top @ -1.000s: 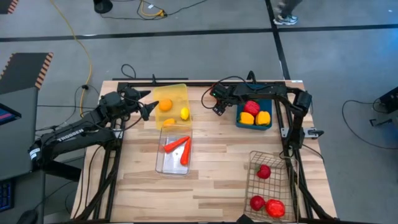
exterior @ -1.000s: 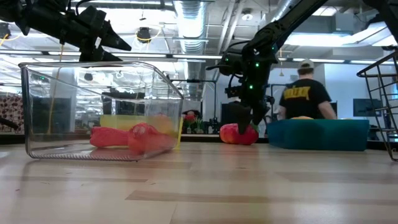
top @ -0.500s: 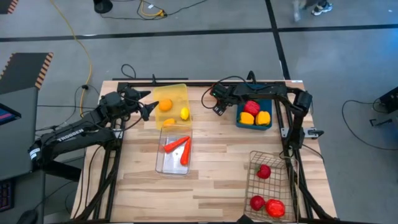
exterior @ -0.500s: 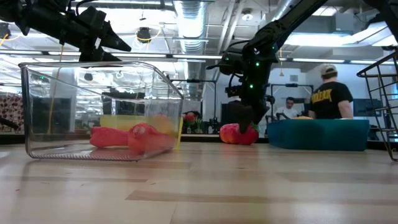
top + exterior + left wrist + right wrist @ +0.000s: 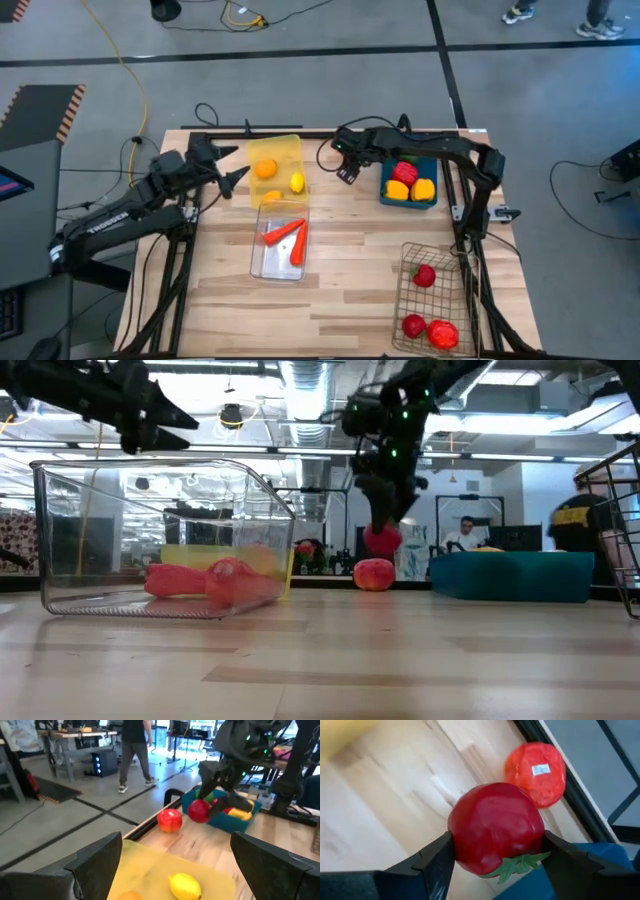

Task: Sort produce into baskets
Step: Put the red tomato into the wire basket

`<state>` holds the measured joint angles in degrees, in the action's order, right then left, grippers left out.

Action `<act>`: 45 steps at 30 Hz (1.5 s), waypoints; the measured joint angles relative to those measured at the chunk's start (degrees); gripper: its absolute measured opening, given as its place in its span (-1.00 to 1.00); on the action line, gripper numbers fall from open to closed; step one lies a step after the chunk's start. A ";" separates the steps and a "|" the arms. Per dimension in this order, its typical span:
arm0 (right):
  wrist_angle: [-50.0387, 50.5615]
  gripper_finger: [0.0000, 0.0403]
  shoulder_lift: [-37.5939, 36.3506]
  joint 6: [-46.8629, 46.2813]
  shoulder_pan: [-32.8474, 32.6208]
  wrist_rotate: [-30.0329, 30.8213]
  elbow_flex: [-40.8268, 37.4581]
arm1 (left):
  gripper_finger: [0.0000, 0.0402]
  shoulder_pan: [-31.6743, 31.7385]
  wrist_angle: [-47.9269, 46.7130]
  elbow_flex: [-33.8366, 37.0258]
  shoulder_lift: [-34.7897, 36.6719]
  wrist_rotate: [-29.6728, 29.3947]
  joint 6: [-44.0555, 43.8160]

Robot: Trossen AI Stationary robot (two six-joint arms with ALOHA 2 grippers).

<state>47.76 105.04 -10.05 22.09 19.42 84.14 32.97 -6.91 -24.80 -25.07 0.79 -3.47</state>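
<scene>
Wood surface (image 5: 340,250): my R gripper (image 5: 495,851), jaws clamped on red tomato (image 5: 496,827), hangs above it beside blue bin (image 5: 410,196). L gripper (image 5: 237,176), jaws wide, empty, by yellow bin (image 5: 285,150).

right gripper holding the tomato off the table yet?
Yes. In the low view the right gripper grips a red tomato clear above the table, while a second red fruit sits on the wood.
</scene>
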 joint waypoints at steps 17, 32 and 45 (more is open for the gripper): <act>22.37 0.45 -3.01 -8.64 -12.05 -11.58 18.87 | 0.79 -0.15 5.85 12.30 14.05 10.34 -3.06; 42.15 0.44 -10.17 -29.72 -30.56 -12.31 18.79 | 0.79 -10.16 25.46 24.20 15.35 1.97 -0.61; 42.33 0.44 -10.28 -47.91 -47.49 -20.62 6.79 | 0.79 -15.36 20.52 24.22 15.40 -8.67 3.05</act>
<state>90.09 94.76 -57.95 -25.39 -1.20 90.92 17.61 13.60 -0.58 -9.67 -7.88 -0.42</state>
